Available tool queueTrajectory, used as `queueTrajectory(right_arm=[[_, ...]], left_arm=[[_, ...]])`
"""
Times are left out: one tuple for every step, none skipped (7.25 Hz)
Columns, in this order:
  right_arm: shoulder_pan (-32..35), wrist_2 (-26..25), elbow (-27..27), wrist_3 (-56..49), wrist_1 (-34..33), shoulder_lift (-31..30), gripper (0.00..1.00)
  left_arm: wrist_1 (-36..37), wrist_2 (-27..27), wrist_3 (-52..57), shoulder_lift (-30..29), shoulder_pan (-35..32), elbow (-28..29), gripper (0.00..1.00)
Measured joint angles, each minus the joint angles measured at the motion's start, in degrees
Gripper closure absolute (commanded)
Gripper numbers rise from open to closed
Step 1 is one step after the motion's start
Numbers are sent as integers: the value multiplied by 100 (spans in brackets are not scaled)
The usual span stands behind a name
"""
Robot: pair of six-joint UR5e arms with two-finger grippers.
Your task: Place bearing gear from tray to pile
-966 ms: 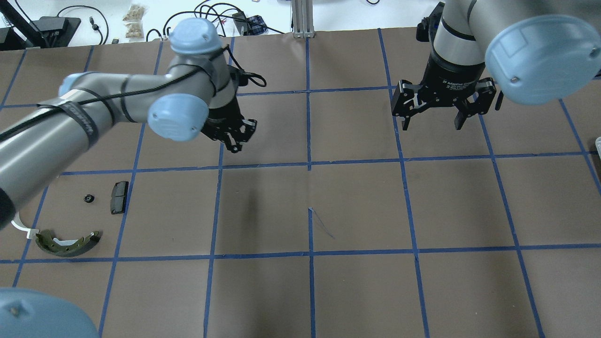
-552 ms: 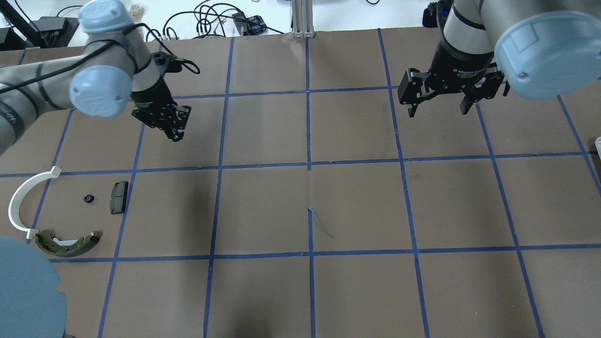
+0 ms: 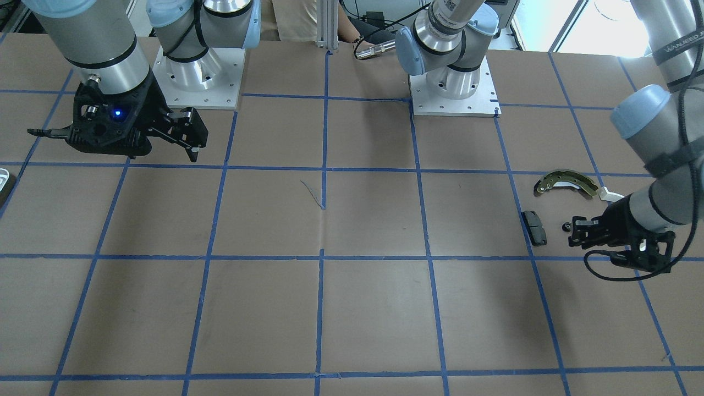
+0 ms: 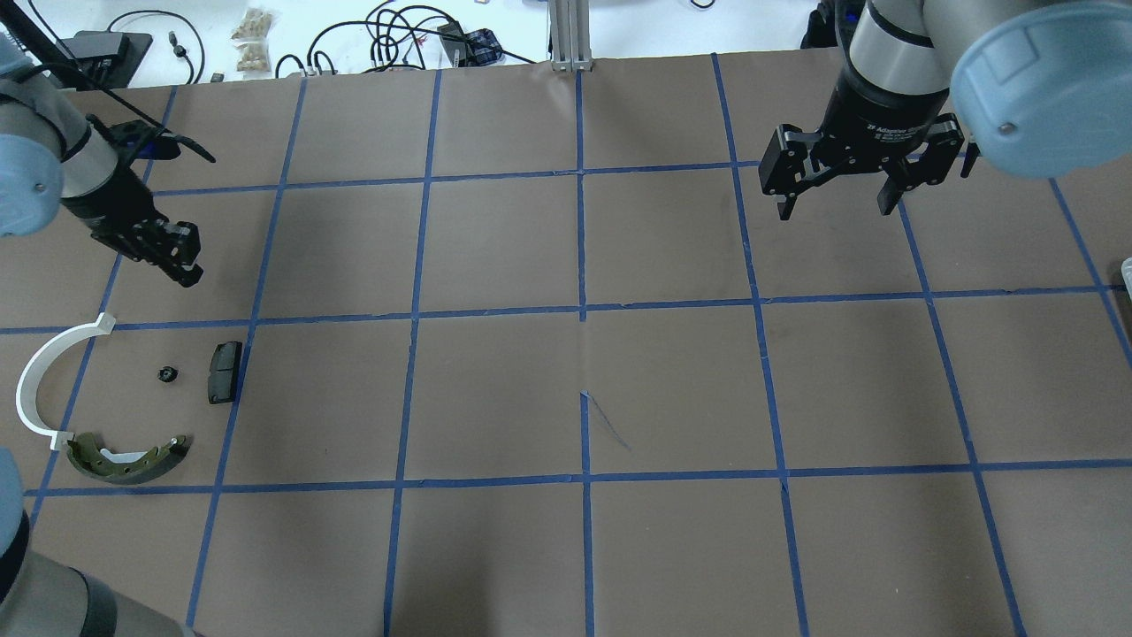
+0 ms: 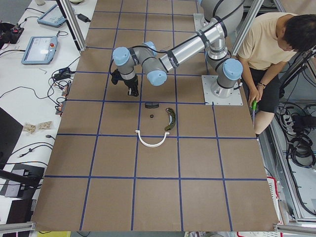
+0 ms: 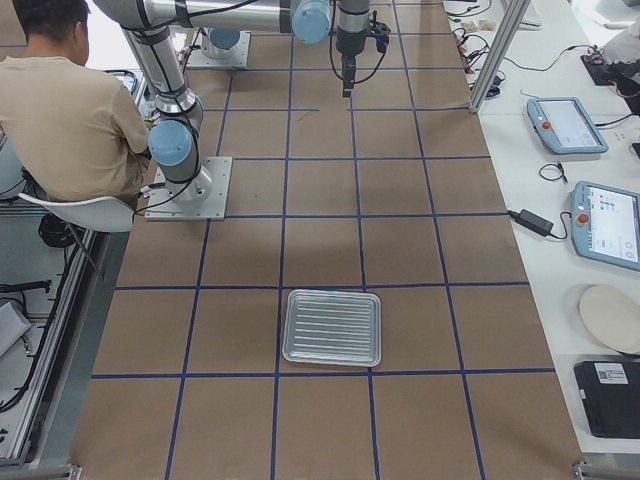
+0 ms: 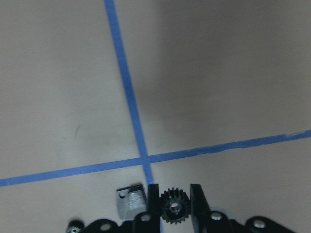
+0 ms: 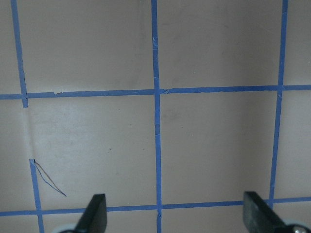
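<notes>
Left gripper [image 7: 174,193] clamped on gear [image 7: 174,208], teeth visible between the jaws; held off the bench [image 4: 495,389] near pile [image 4: 224,360], presumably lined up for a drop among the parts. Right gripper [image 4: 833,211] spread wide, empty, parked well apart, out of the way

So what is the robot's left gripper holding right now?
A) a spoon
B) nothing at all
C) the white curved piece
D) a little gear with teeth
D: the left wrist view shows a small toothed gear clamped in the left gripper.
</notes>
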Motion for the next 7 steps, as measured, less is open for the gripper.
queueTrajectory(right_arm=[[0, -6, 4, -12, 10, 2, 0], [0, -11, 7, -24, 17, 4, 0], [0, -14, 8, -33, 20, 5, 0], [1, -14, 11, -36, 21, 0, 0], [7, -10, 17, -36, 21, -2, 0], [12, -8, 22, -35, 21, -4, 0], [15, -7, 22, -36, 21, -7, 0]], left_arm=[[19, 0, 378, -42, 376, -47, 100], [52, -3, 668, -63, 705, -143, 100], [78, -9, 899, -83, 988, -245, 100], [86, -15, 1064, -126, 1178, -313, 100], [91, -20, 1146, -172, 1276, -384, 100], [100, -27, 1174, -201, 1318, -491, 100], [115, -34, 1167, -232, 1333, -589, 100]])
